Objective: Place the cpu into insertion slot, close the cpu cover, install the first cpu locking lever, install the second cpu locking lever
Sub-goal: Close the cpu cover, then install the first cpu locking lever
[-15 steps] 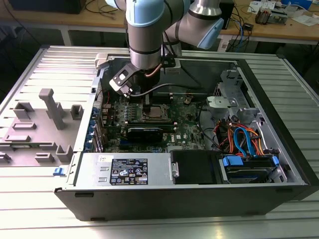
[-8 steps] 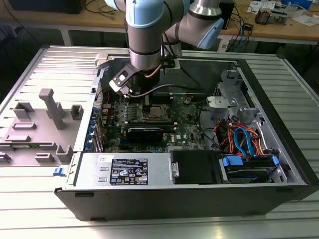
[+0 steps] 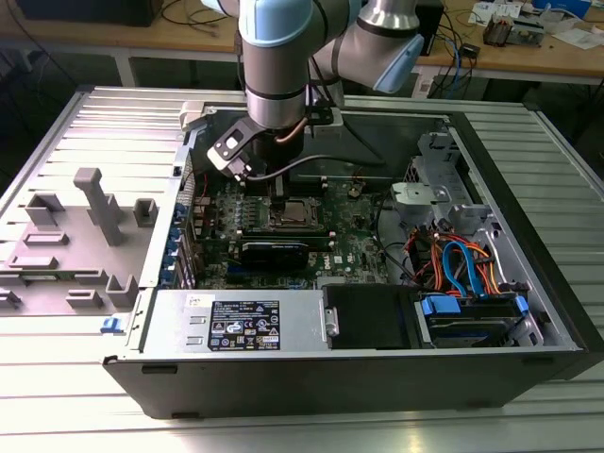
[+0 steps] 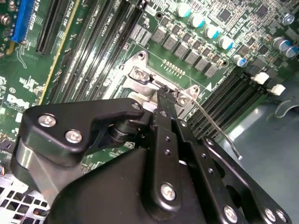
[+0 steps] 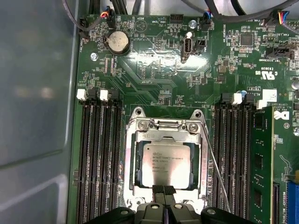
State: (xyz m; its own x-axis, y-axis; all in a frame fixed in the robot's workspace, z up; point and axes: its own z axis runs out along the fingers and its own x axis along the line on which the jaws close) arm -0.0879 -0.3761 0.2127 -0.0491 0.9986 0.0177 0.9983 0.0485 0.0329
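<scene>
The cpu (image 5: pixel 166 163), a silver-grey square, lies flat in the insertion slot (image 5: pixel 163 125) on the green motherboard. Around it the cpu cover (image 5: pixel 130 163) lies down as a metal frame. A thin wire locking lever (image 5: pixel 216 168) runs along one side of the socket and angles away from it; it also shows in the second wrist view (image 4: pixel 219 133). My gripper (image 5: pixel 163 190) is shut, its black fingertips together at the socket's edge by the cpu, with nothing seen between them. The second wrist view has the gripper (image 4: pixel 162 95) tip on the socket's metal frame. In the exterior view the gripper (image 3: pixel 280 200) hangs over the socket (image 3: pixel 294 215).
Black memory slots (image 5: pixel 100 158) flank the socket, with one green memory card (image 5: pixel 262 163) standing in them. A long black card (image 3: pixel 283 250), the power supply (image 3: pixel 236 321) and a cable bundle (image 3: pixel 462 264) sit inside the case. The case wall (image 5: pixel 37 93) is close by.
</scene>
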